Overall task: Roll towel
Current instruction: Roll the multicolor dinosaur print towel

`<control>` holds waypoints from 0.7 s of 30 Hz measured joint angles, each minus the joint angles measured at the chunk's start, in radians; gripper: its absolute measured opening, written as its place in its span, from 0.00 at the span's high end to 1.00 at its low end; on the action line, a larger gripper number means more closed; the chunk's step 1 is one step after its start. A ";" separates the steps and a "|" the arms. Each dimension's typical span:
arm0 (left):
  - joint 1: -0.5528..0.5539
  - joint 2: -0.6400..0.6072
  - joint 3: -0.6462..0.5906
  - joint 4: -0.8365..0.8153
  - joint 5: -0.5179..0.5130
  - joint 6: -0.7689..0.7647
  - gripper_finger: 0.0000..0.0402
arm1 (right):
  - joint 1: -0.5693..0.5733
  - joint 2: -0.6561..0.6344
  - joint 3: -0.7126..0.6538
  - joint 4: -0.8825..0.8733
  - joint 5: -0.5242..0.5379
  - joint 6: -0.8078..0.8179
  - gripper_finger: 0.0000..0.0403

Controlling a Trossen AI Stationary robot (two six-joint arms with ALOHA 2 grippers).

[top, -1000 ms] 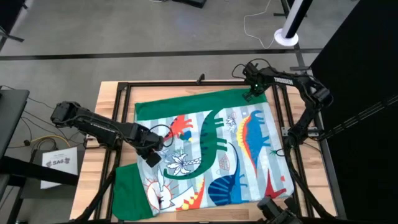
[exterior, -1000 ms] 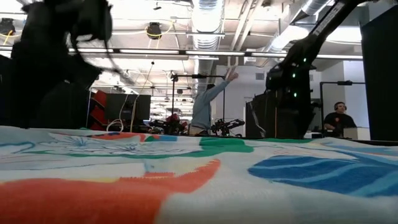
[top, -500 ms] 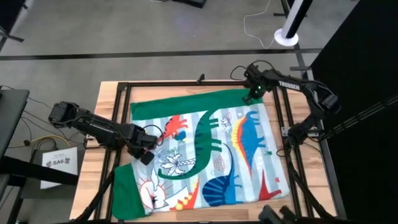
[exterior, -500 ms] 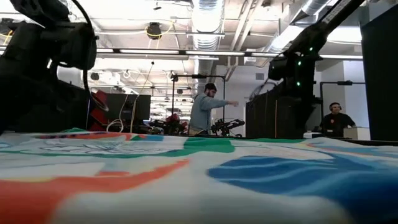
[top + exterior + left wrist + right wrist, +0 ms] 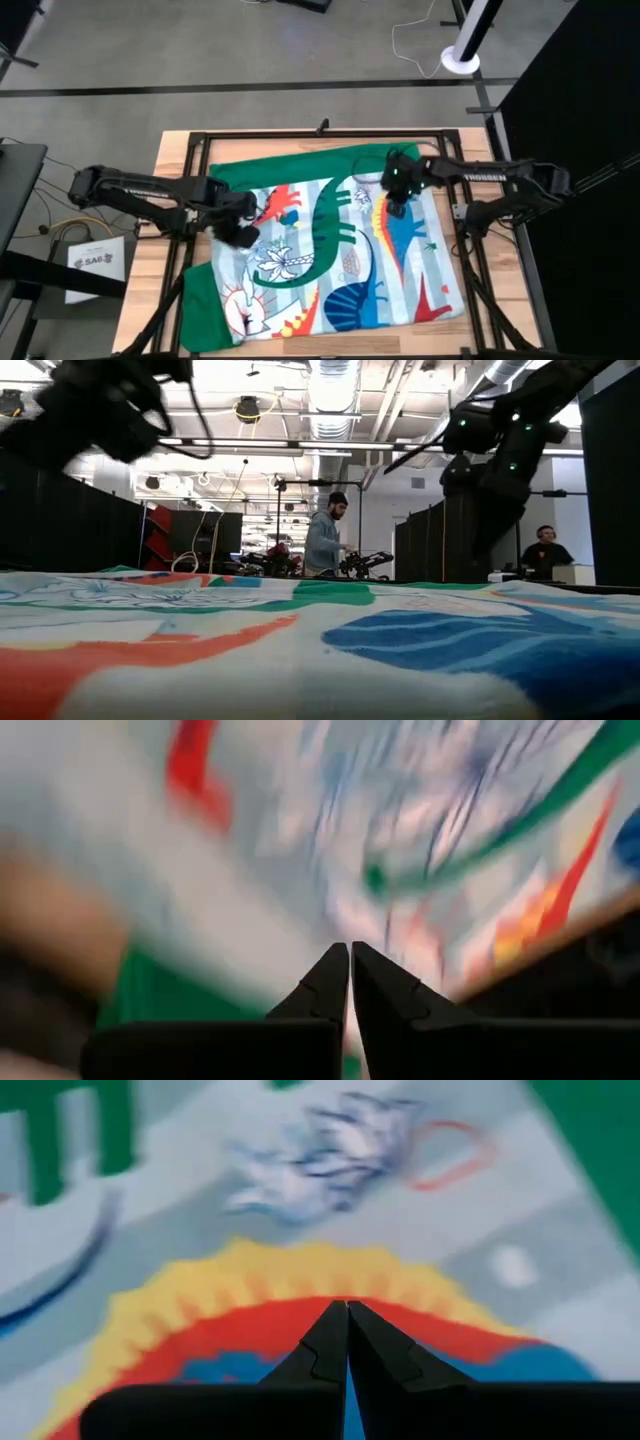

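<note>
From my station I can make out little lettering. In the high view, white capitals run along the right arm's forearm [image 5: 478, 176]; they look like "TROSSEN", though the letters are small and I am not sure of every one. Beside the desk, on the floor at the left, a white box [image 5: 93, 262] carries a dark mark that seems to read "SA6". I can read no print on the towel.

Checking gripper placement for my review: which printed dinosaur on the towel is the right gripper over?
The blue dinosaur with the orange-and-red back, on the towel's right half. The right gripper hangs over its upper end, fingers shut; most other dinosaurs lie farther left.
</note>
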State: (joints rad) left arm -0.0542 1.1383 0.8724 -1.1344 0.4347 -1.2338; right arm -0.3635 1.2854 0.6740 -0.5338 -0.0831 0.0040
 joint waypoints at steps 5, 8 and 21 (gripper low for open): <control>-0.154 0.000 0.032 -0.172 0.057 -0.016 0.99 | 0.150 0.002 -0.024 0.079 -0.001 0.108 0.99; -0.251 0.000 0.007 -0.215 0.032 0.004 0.98 | 0.228 0.002 -0.027 0.122 -0.001 0.180 0.95; -0.333 0.012 -0.134 -0.209 -0.058 0.152 0.65 | 0.446 0.002 -0.026 0.168 0.080 0.493 0.63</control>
State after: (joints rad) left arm -0.3870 1.1503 0.7387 -1.3434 0.3767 -1.0821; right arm 0.0827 1.2869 0.6476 -0.3662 -0.0027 0.4973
